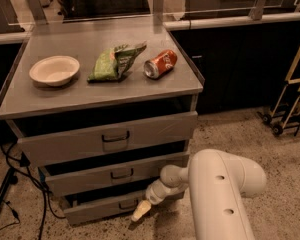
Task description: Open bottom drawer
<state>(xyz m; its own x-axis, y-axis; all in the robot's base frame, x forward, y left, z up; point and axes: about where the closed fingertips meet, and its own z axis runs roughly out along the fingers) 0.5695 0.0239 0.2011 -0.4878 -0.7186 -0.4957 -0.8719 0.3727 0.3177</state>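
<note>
The bottom drawer (97,208) is the shortest of three grey metal fronts, low in the cabinet, with a small dark wire handle (126,204) at its centre. It stands slightly pulled out. My gripper (140,212) reaches down from the white arm (222,194) and sits right at the drawer front, just right of and below the handle, close to the floor. Its pale tip points down and left.
The middle drawer (115,173) and top drawer (107,138) stand above, each with a gap. On the cabinet top lie a white bowl (54,69), a green chip bag (115,61) and a red soda can (160,63). Cables (10,184) trail left; a cart (290,99) stands right.
</note>
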